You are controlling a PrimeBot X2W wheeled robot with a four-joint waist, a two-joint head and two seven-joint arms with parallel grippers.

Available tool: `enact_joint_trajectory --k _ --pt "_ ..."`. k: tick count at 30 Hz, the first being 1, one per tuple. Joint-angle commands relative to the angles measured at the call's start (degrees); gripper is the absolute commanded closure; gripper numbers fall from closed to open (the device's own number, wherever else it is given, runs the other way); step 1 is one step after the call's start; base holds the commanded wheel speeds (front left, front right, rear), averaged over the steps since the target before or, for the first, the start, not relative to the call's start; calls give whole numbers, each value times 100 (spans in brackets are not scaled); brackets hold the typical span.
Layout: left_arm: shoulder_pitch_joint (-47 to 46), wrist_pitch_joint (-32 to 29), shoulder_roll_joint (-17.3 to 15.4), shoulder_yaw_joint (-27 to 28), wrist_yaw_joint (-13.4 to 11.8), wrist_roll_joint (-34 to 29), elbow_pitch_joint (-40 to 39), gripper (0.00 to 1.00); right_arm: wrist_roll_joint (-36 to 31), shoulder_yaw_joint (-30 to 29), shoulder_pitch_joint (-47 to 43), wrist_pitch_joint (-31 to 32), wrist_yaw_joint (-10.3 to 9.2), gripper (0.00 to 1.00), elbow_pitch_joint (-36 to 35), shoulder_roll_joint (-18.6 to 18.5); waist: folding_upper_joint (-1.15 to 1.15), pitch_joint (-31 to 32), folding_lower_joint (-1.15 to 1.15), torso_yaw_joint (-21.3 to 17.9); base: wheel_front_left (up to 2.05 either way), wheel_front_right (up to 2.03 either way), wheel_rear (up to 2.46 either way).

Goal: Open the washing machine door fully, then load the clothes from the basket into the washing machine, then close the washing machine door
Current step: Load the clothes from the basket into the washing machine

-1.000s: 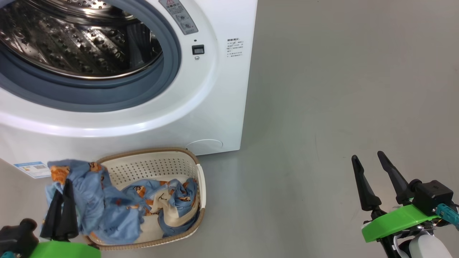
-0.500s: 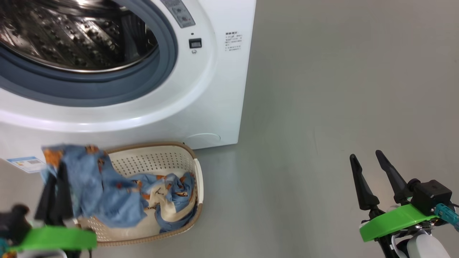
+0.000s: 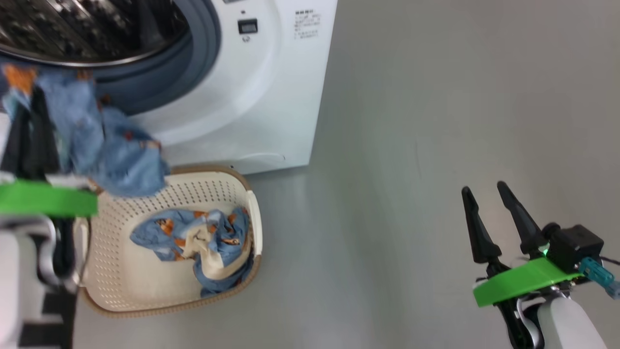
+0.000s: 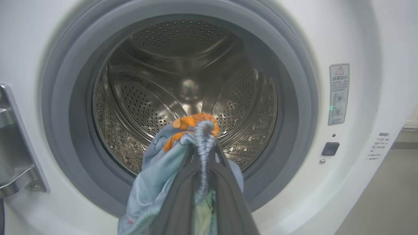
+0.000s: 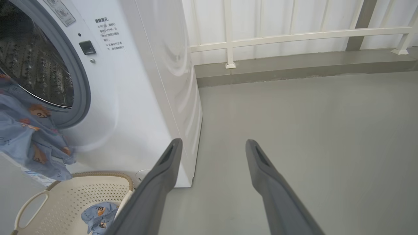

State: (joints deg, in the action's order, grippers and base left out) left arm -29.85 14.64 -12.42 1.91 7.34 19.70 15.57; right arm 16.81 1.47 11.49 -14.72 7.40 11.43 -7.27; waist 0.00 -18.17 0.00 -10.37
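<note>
One garment is up at the machine's mouth and more wait below, so loading looks roughly half done. The washing machine (image 3: 271, 97) stands with its opening unobstructed. Its steel drum (image 4: 183, 81) looks bare, though cloth hides its floor, and the door is probably swung fully aside. The basket (image 3: 121, 291) sits on the floor against the machine's front, with a crumpled heap of clothes (image 3: 203, 242) in its right half. The left gripper (image 4: 202, 156) is clamped on a blue printed garment (image 3: 111, 160), just before the grey gasket (image 4: 58, 130). The right gripper (image 3: 483, 186) hangs well to the right, fingers spread, holding nothing. This piece has yet to drop in, the rest to follow, and the door to be closed.
</note>
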Motion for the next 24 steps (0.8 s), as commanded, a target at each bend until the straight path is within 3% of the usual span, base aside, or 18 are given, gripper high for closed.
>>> enact_joint_trajectory --k 1,16,24 --pt "-387 36 -292 118 14 42 71 100 -28 164 151 -28 9 0 -160 4 0 -259 0 -113 0 0 0" --pt "-2970 36 -747 -461 14 162 3161 100 -52 497 762 -28 9 0 -208 239 0 -1203 0 -609 0 0 0" --pt "-3941 36 -1029 -897 14 159 4329 100 -39 706 1000 -28 9 0 -232 278 0 -1535 0 -914 0 0 0"
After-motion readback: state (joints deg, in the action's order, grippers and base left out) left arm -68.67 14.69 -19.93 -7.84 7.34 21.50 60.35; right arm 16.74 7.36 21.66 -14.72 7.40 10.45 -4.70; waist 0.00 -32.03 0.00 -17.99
